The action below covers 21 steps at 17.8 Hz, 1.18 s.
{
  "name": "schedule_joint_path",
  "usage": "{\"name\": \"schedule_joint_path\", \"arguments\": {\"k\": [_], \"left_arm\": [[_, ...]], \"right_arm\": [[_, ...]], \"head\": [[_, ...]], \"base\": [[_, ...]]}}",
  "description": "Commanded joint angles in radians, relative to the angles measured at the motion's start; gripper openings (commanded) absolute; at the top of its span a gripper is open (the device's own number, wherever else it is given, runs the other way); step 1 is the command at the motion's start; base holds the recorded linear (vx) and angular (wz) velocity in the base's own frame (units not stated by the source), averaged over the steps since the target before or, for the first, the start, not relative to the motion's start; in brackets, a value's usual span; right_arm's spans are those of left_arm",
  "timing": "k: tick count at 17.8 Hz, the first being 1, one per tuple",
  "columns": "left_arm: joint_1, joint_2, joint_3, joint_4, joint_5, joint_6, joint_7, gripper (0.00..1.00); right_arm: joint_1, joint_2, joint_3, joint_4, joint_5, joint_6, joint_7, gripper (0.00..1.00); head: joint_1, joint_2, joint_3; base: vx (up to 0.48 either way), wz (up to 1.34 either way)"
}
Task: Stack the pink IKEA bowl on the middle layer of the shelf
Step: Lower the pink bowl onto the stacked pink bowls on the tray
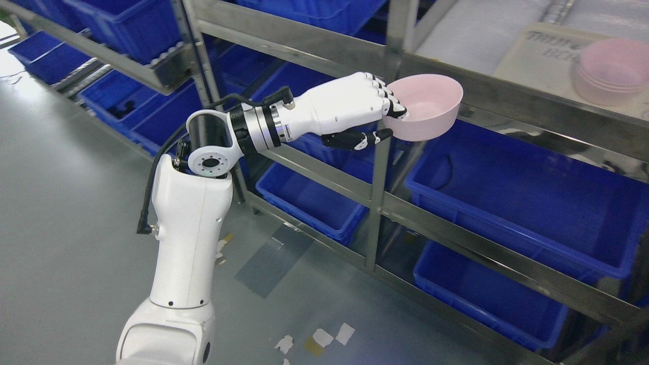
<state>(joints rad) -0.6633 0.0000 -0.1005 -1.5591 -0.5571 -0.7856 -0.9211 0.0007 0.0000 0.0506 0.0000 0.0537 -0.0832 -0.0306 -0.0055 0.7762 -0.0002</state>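
A grey floor fills the left, with paper scraps lying near. A steel shelf rack runs across the right, holding blue bins. The left hand grips the pink bowl by its rim, held at the rack's front edge. Stacked pink bowls sit far right.

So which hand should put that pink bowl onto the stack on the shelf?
The left hand. It already grips the pink bowl by its rim, held near the shelf edge, with the stack of pink bowls further right. No right hand is visible.
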Motion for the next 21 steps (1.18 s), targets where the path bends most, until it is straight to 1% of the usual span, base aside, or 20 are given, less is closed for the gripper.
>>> {"name": "schedule_joint_path", "arguments": {"k": [1, 3, 6, 8, 10, 14, 16, 21], "left_arm": [[-0.174, 0.017, 0.067, 0.086, -0.004, 0.0, -0.012, 0.03], [-0.235, 0.017, 0.094, 0.157, -0.05, 0.0, -0.013, 0.03], [-0.304, 0.075, 0.097, 0.235, -0.096, 0.0, -0.013, 0.03], [-0.337, 0.078, 0.088, 0.295, -0.115, 0.0, -0.013, 0.03], [-0.343, 0.072, 0.09, 0.321, -0.171, 0.0, -0.012, 0.03], [-0.337, 0.066, 0.062, 0.321, -0.19, 0.0, -0.013, 0.03], [-0.331, 0.066, 0.051, 0.336, -0.222, 0.0, -0.012, 0.03], [-0.332, 0.029, -0.051, 0.389, -0.267, 0.0, -0.012, 0.03]], "right_arm": [[0.022, -0.017, 0.0, -0.017, 0.0, 0.0, 0.005, 1.0], [0.022, -0.017, 0.0, -0.017, 0.0, 0.0, 0.005, 1.0], [0.022, -0.017, 0.0, -0.017, 0.0, 0.0, 0.005, 1.0], [0.022, -0.017, 0.0, -0.017, 0.0, 0.0, 0.005, 1.0], [0.022, -0.017, 0.0, -0.017, 0.0, 0.0, 0.005, 1.0], [0.022, -0.017, 0.0, -0.017, 0.0, 0.0, 0.005, 1.0], [0.022, -0.017, 0.0, -0.017, 0.0, 0.0, 0.005, 1.0], [0.022, -0.017, 0.0, -0.017, 0.0, 0.0, 0.005, 1.0]], "head": [[0.0, 0.0, 0.0], [0.0, 0.0, 0.0], [0.0, 0.0, 0.0], [0.0, 0.0, 0.0], [0.0, 0.0, 0.0], [0.0, 0.0, 0.0], [0.0, 0.0, 0.0], [0.0, 0.0, 0.0]], "base": [[0.067, -0.89], [0.064, -0.78], [0.082, -0.65], [0.093, -0.52], [0.089, -0.46], [0.107, -0.38], [0.086, -0.31], [0.092, -0.22]]}}
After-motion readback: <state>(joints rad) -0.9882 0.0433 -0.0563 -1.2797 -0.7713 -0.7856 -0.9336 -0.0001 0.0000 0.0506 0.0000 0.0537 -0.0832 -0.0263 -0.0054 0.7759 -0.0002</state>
